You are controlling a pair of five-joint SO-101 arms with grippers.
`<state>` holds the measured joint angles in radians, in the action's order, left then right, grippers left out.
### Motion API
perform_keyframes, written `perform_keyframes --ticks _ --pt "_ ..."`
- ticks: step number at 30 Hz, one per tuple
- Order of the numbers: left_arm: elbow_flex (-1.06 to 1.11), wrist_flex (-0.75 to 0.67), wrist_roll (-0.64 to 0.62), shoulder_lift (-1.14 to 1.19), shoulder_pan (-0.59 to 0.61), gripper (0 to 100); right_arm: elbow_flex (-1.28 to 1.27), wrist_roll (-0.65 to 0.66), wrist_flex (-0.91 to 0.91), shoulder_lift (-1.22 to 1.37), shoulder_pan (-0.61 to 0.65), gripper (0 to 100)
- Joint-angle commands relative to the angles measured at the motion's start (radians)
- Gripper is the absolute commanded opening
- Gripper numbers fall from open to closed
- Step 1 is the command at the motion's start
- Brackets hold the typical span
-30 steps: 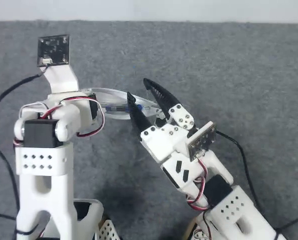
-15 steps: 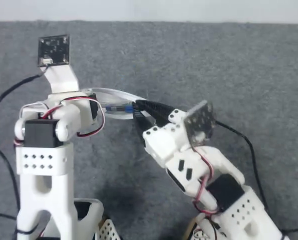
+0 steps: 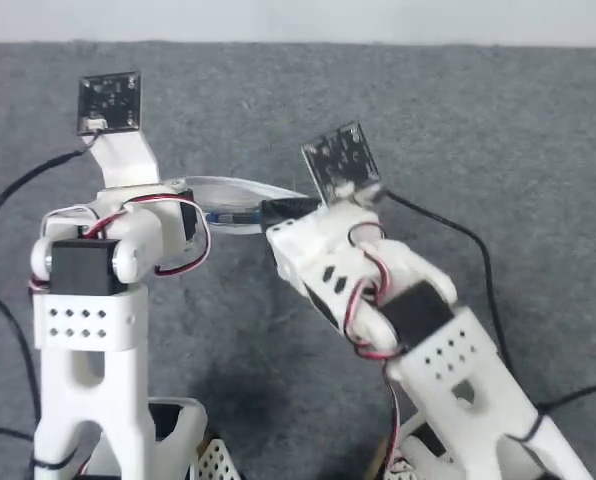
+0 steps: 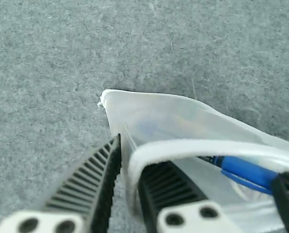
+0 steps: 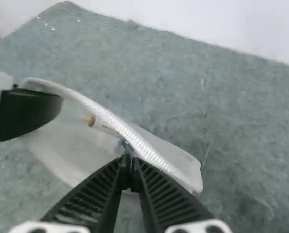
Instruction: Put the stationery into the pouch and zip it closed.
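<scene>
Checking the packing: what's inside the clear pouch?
A blue pen shows through the pouch wall. The white zipper band and the left gripper cover the rest, so other contents cannot be told.

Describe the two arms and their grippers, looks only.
The left arm and right arm are white printed shells with black servo blocks, grids of small holes and looping red, white and black wires. Each wrist carries a dark camera board. The left gripper and right gripper have black ribbed fingers on white mounts.
</scene>
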<state>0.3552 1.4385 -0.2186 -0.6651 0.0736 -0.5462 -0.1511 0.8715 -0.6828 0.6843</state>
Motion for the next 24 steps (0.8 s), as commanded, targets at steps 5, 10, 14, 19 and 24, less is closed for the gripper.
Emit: perform_keyframes --ticks 5,10,14,19,24 --pt "-0.015 -0.026 0.009 -0.008 0.008 1 0.236 0.000 0.260 0.150 -0.033 0.6" --pt "-0.015 -0.026 0.009 -0.008 0.008 1 0.310 0.002 0.394 0.071 -0.035 0.6" --pt "-0.015 -0.026 0.009 -0.008 0.008 1 0.310 0.002 0.404 0.030 -0.035 0.6" --pt "-0.015 -0.026 0.009 -0.008 0.009 1 0.310 0.031 0.446 -0.019 -0.035 0.6" --pt "-0.015 -0.051 0.003 -0.008 0.084 1 0.308 0.157 0.492 -0.079 -0.035 0.6"
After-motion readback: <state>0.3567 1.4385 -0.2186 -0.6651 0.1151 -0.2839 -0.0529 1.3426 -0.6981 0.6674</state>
